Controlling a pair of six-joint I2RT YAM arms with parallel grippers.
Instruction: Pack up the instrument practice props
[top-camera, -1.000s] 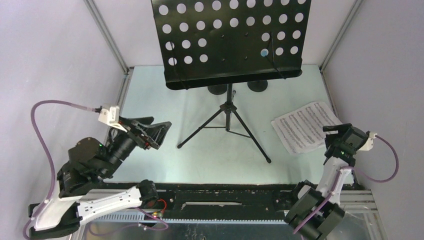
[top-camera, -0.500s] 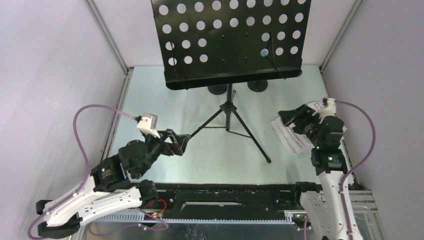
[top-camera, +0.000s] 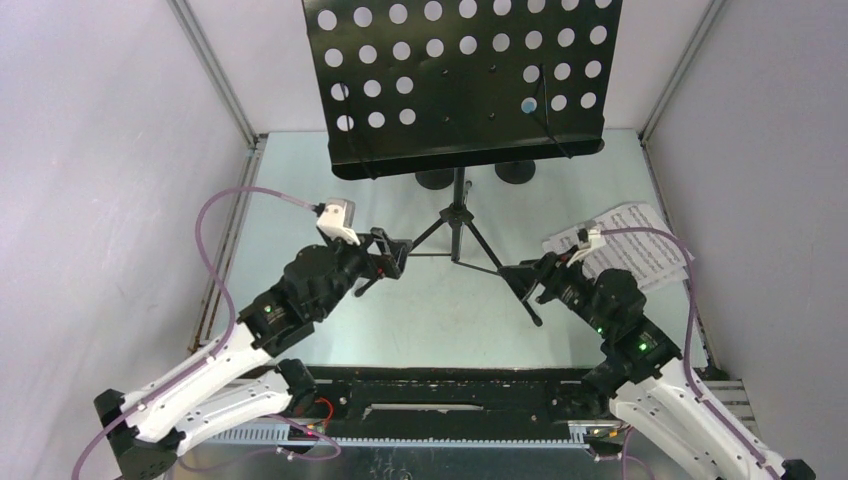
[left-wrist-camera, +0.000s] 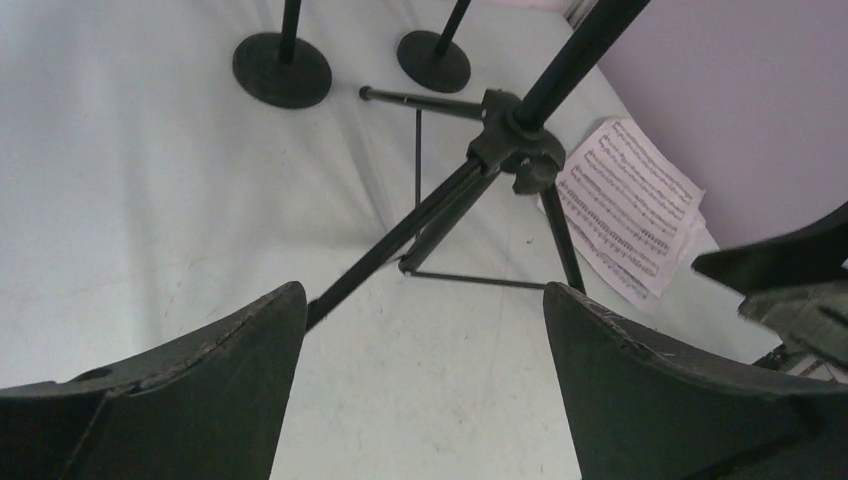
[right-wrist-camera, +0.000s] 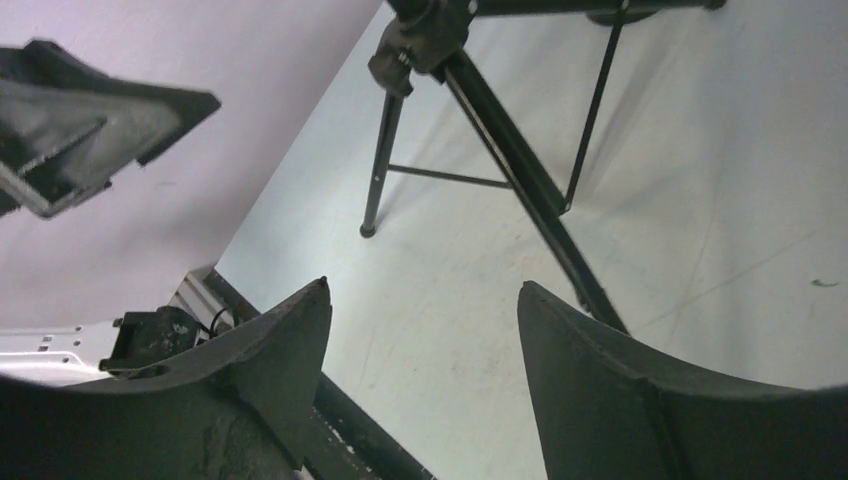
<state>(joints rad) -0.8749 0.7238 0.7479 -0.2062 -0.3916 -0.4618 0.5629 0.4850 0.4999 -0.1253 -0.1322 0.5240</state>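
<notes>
The black music rack stands mid-table, its perforated desk (top-camera: 460, 80) high over the tripod legs (top-camera: 458, 240). White sheet-music pages (top-camera: 640, 250) lie flat at the right. Two black round bases (top-camera: 435, 180) (top-camera: 515, 172) sit behind the tripod. My left gripper (top-camera: 390, 255) hovers open just left of the tripod, beside its front-left leg. My right gripper (top-camera: 522, 278) is open at the front-right leg. In the left wrist view the gripper (left-wrist-camera: 425, 295) has bare table between its fingers, with the tripod hub (left-wrist-camera: 515, 135) ahead. The right gripper (right-wrist-camera: 424, 285) likewise holds nothing, and a tripod leg (right-wrist-camera: 530, 190) runs past its right finger.
Grey enclosure walls and metal frame posts (top-camera: 215, 75) close in the table on the left, back and right. The black rail (top-camera: 450, 395) with the arm bases runs along the near edge. Purple cables loop off both wrists. A light-blue spot (top-camera: 527, 103) shows through one desk hole.
Both arms have swung inward from the table's sides to the tripod. The right gripper has left the sheet-music pages, which lie where they were. The right jaws have narrowed a little.
</notes>
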